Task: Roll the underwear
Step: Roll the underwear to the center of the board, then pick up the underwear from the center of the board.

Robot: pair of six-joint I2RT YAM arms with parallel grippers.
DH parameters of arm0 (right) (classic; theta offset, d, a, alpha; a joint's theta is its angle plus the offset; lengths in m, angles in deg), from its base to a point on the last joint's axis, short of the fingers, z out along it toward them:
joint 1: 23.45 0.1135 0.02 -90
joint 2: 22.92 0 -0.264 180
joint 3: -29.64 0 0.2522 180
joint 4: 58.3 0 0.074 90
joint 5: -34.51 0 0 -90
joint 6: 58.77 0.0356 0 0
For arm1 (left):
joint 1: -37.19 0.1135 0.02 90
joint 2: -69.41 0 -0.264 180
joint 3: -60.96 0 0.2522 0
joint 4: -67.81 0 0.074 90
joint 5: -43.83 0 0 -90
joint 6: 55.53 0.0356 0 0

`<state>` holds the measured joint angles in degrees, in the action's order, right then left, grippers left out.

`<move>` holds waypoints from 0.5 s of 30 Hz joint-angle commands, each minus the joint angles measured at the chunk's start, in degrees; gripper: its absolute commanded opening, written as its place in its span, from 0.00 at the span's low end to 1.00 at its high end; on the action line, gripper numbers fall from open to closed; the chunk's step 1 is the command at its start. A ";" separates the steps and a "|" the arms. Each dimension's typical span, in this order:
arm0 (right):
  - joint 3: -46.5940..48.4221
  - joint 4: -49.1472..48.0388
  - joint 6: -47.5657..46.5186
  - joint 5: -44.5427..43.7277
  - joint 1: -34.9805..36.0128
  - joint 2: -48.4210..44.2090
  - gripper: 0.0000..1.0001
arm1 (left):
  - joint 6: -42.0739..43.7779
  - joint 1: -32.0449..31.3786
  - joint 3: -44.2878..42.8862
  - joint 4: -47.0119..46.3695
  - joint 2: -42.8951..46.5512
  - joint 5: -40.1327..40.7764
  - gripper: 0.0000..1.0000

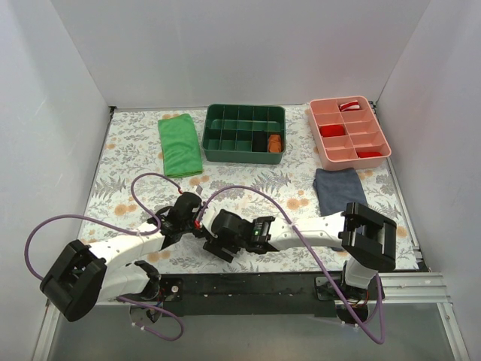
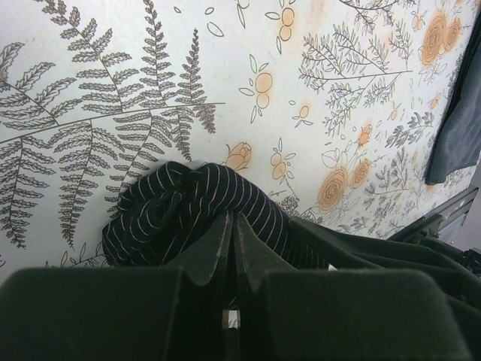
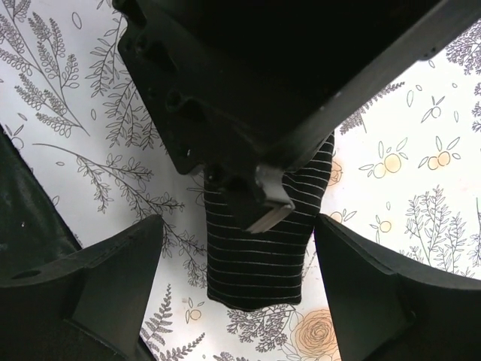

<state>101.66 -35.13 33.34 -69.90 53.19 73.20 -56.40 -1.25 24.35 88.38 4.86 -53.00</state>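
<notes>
Two sets of fingers meet at the soft black pinstriped underwear, bunched on the flowery counter — the left fingers are shut tight with tips on it, so the wide-open right fingers should close gently round its middle.

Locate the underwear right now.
The underwear lies bunched, near centre-left on the table, at the tips of the shut left hand, under the open right hand.
</notes>
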 commanded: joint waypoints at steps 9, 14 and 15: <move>-5.43 -6.86 1.58 -0.44 -0.26 -0.40 0.87 | 1.22 -0.41 1.23 6.11 -2.42 0.94 0.00; -7.37 -8.88 2.46 5.09 -1.84 -1.46 0.87 | 1.13 -0.41 1.41 5.59 -2.59 -0.02 0.00; -7.46 -8.88 2.72 5.62 -2.28 -1.37 0.86 | 1.22 -0.33 1.32 5.50 -2.77 -0.03 0.00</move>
<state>95.34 -41.29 34.70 -68.09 52.19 73.33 -56.44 -1.25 23.93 87.92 3.94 -53.07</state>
